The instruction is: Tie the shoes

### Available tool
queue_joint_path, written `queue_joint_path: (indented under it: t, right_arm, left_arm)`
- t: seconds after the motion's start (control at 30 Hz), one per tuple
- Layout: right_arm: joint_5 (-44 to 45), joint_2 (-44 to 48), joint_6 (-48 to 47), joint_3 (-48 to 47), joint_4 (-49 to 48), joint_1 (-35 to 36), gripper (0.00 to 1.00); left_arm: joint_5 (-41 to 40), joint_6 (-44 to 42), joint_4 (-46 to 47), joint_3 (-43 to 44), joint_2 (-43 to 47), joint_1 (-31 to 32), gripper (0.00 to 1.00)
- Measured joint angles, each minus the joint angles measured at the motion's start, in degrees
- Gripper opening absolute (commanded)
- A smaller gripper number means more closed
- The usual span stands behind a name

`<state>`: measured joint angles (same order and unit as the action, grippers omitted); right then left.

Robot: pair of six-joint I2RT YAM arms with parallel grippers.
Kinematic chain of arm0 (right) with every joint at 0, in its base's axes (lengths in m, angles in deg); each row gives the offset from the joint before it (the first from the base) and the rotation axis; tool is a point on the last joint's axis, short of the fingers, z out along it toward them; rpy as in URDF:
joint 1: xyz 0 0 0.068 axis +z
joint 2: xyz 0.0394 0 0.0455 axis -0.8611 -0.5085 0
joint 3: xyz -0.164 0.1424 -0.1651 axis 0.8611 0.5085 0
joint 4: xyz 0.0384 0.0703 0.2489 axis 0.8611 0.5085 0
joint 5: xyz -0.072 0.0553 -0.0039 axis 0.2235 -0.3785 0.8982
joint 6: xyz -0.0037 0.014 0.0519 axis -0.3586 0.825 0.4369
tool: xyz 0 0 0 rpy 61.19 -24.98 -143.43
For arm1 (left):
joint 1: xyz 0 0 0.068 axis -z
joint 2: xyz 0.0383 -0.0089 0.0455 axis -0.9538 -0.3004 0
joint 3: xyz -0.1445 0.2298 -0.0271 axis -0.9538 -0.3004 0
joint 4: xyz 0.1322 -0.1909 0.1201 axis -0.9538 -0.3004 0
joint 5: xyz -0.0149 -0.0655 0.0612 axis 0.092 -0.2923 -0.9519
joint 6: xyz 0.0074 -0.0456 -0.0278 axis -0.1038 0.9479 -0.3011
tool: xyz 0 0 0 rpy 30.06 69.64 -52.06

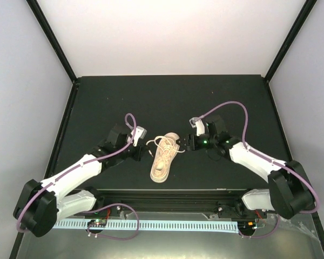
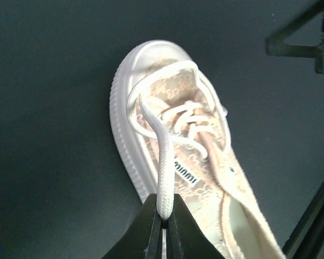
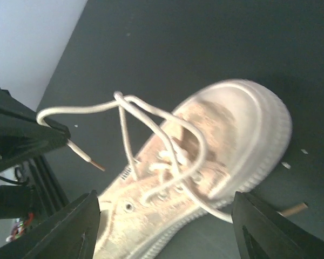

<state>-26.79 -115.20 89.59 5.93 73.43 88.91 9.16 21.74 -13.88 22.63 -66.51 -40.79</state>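
Observation:
The beige shoe (image 1: 163, 161) lies on the black table between both arms, toe toward the far side. In the left wrist view my left gripper (image 2: 164, 217) is shut on one off-white lace (image 2: 163, 156), which curves slackly from the shoe (image 2: 210, 183). The right wrist view shows that lace (image 3: 81, 110) stretching up from a crossing above the shoe (image 3: 216, 145) to the left gripper's fingers (image 3: 21, 135). My right gripper (image 3: 166, 208) stands open beside the shoe with nothing between its jaws. The other lace (image 3: 221, 213) trails loose over the sole.
The black table (image 1: 167, 102) is ringed by white walls with black corner posts. A metal rail with a pale cable track (image 1: 167, 224) runs along the near edge behind the arm bases. A brown lace tip (image 3: 294, 208) lies on the table beside the toe.

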Motion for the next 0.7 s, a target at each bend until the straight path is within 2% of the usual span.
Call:
queue_joint_path:
  t: [0.1, 0.3, 0.7]
  right_arm:
    - [1.4, 2.5, 0.3, 5.4, -3.1, -0.9, 0.57]
    - [3.5, 3.7, -2.1, 12.0, -5.6, 1.0, 0.5]
    - [10.0, -8.4, -10.7, 3.5, -5.3, 7.5, 0.39]
  left_arm:
    - [1.1, -0.1, -0.7, 0.0, -1.7, -1.7, 0.02]
    - [3.2, -0.9, -1.4, 0.1, -2.8, -2.8, 0.02]
    - [4.1, -1.1, -1.5, 0.3, -3.3, -3.7, 0.02]
